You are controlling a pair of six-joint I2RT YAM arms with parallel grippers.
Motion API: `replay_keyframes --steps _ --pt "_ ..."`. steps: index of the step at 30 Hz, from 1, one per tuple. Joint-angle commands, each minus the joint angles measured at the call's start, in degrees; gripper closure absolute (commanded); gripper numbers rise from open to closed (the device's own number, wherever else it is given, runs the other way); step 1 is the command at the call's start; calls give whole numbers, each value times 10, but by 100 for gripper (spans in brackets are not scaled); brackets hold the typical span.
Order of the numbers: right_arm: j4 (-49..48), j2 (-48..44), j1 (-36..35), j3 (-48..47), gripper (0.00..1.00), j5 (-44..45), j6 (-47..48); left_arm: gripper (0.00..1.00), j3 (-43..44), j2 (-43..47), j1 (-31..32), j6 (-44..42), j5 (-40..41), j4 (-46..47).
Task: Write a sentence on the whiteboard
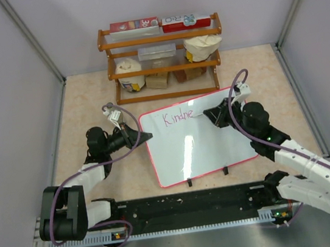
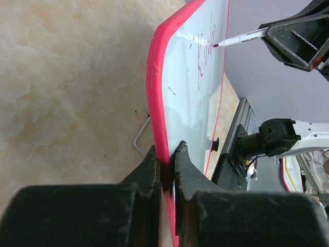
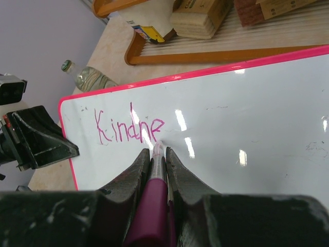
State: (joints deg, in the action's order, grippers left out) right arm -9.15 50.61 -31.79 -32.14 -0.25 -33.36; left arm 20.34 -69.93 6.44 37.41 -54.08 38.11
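- Writing the first word of the sentence (image 3: 128, 128): only "Kindne" down, in thin pink-magenta strokes, near the top left corner of the whiteboard (image 1: 199, 149); judged early in the task, with most of the words not yet written
- Propped up at a slant between the two arms, a large glossy white board with a thin red-pink rounded frame, streaks of glare across it and two black clip feet (image 1: 189, 183) at the near edge
- Touching the board just after the "e" with the tip of the marker (image 2: 241, 37), its white barrel pinched tight between the fingers of the right gripper (image 3: 156, 154)
- Clamping the board's left edge with the left gripper (image 2: 167, 159), fingers narrow and closed on the red frame, seemingly to steady it
- Calling next for a small shift to the right and the first "s", with light, even tip contact and a firm hold on the frame so the board does not slide
- Standing well apart at the far side, a wooden rack (image 1: 162, 56) of boxes and bags
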Motion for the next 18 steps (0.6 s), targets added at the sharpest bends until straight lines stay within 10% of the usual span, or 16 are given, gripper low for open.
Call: replay_keyframes --steps 1,18 --pt "14 -2 12 -14 100 36 8 100 -10 -12 7 -123 73 -19" --pt "7 -32 16 -58 100 49 7 100 -10 -14 7 -122 72 -19"
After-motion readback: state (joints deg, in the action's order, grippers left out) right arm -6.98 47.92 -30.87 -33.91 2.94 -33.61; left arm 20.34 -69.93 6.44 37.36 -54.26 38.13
